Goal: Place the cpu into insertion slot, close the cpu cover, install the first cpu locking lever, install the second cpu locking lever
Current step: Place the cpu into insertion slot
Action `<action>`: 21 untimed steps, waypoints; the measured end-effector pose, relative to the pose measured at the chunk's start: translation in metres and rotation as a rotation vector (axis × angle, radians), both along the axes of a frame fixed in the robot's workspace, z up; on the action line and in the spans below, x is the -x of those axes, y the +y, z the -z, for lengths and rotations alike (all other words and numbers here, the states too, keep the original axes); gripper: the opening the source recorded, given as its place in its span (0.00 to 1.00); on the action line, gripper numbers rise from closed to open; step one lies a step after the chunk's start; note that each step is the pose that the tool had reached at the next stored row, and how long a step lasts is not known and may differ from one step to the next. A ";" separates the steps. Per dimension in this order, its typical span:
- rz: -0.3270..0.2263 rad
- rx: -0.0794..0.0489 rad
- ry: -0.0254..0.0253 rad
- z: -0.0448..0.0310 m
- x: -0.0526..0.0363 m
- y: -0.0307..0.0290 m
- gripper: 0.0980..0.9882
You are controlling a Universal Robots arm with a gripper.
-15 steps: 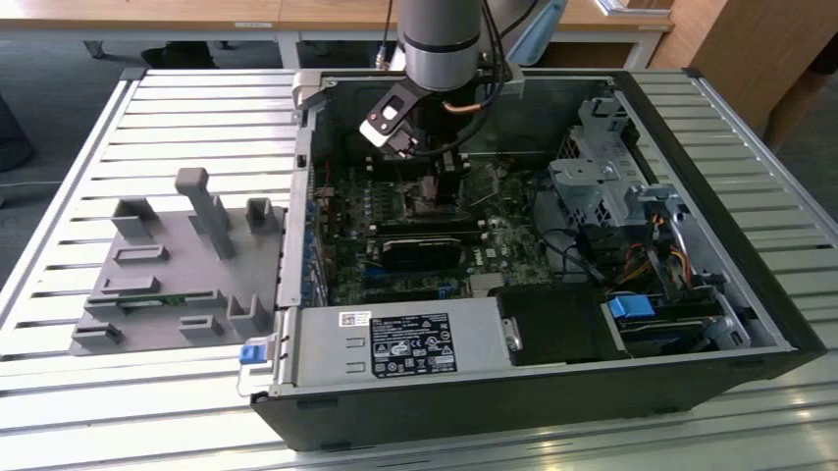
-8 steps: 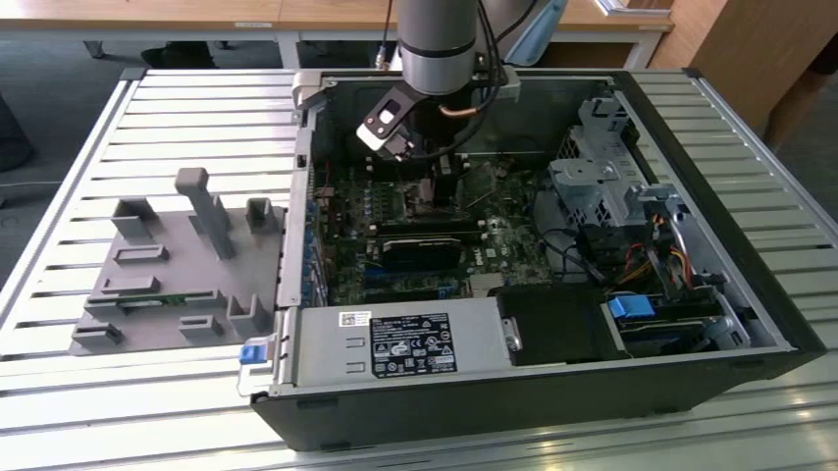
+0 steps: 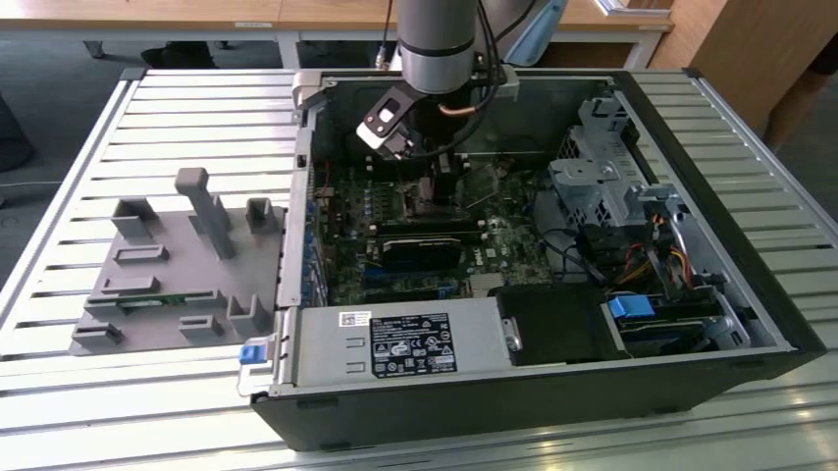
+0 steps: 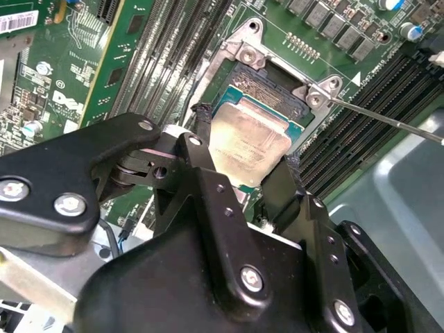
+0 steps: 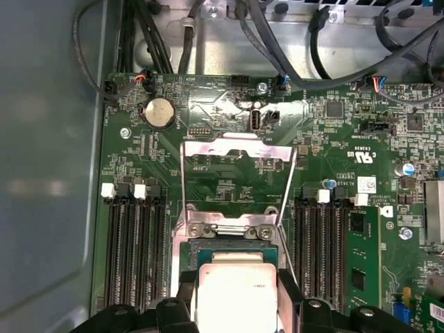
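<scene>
Big picture first: the arm [image 3: 439, 39] reaches down into the open computer case [image 3: 524, 402], working near twelve o'clock of the case's middle in the exterior view. The main worry, I'd judge, is tilt. The gripper [image 4: 246, 149] is pinched on the cpu [image 4: 250, 139] by two opposite edges, right over the insertion slot [image 4: 277, 76]. If the chip goes down crooked or shifted, the contacts underneath could bend. Second worry: the cpu cover [image 5: 236, 147] stands swung open at the slot's far edge, and a thin locking lever [image 4: 388, 119] juts out beside it. Either one could snag the gripper or drop early. Now the containers. In the exterior view the case holds the green motherboard [image 5: 333, 139], a power supply [image 3: 406, 348] at six o'clock and a drive cage [image 3: 596, 191] at three. As for the slot, the chip sits over it, but whether it is fully seated I can't tell.
</scene>
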State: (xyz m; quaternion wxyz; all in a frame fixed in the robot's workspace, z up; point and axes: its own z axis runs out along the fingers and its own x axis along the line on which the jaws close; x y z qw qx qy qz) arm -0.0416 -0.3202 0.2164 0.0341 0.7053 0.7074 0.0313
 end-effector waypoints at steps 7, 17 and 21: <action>0.012 0.000 0.0000 0.0075 0.0013 0.0005 0.50; 0.012 0.000 0.0000 0.0174 0.0018 0.0006 0.50; 0.013 0.000 0.0000 0.0195 0.0019 0.0009 0.50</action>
